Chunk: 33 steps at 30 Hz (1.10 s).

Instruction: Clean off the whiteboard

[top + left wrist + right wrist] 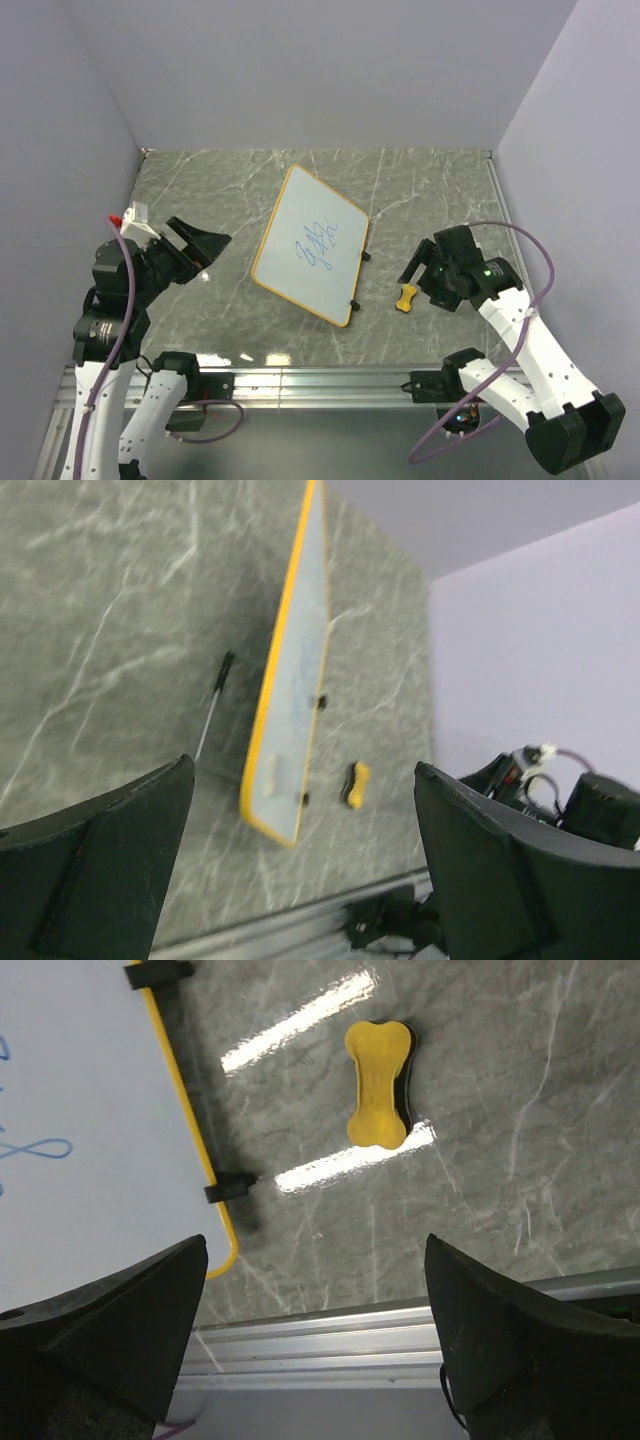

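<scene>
Hovering over the marbled table (200, 190), the left gripper (205, 248) and right gripper (415, 262) are both seen spread wide, nothing held. The left is poised beside the whiteboard (310, 245), the right above a yellow bone-shaped eraser (404, 297). The whiteboard is propped at a tilt mid-table, turned askew: a white face marked with blue scribbles (320, 243), thinly framed in orange-yellow, with rounded corners and black clips (230, 1188) along its right edge.

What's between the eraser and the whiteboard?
Only bare table, plus two black clips on the whiteboard jutting toward the eraser; the right wrist view shows it.
</scene>
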Available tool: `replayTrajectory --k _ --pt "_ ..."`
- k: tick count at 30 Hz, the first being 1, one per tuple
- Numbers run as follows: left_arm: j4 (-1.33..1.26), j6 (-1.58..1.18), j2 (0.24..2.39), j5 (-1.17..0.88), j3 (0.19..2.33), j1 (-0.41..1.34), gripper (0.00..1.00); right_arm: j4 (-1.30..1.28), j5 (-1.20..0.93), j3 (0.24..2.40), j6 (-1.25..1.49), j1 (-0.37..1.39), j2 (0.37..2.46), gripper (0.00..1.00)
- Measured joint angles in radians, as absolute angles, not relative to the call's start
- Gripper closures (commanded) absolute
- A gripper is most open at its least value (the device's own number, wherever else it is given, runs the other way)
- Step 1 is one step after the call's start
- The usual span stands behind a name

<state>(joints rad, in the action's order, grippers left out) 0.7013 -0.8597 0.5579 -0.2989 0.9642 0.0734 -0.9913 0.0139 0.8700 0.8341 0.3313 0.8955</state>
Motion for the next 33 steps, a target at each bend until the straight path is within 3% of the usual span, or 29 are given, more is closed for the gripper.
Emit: replayTrajectory --k 5,14,23,33 --pt "0.813 -0.826 0.593 -0.251 0.988 0.142 0.08 -0.982 0.012 0.841 0.861 0.331 0.962 0.23" --pt "0.909 -0.805 0.607 -0.236 1.061 0.197 0.08 -0.925 0.048 0.814 0.892 0.331 1.089 0.27" --pt "0.941 -0.768 0.672 -0.183 1.147 0.216 0.10 -0.822 0.084 0.833 0.844 0.331 1.361 0.28" --pt "0.971 -0.767 0.718 -0.175 1.144 0.218 0.14 -0.716 0.088 0.833 0.803 0.331 1.497 0.37"
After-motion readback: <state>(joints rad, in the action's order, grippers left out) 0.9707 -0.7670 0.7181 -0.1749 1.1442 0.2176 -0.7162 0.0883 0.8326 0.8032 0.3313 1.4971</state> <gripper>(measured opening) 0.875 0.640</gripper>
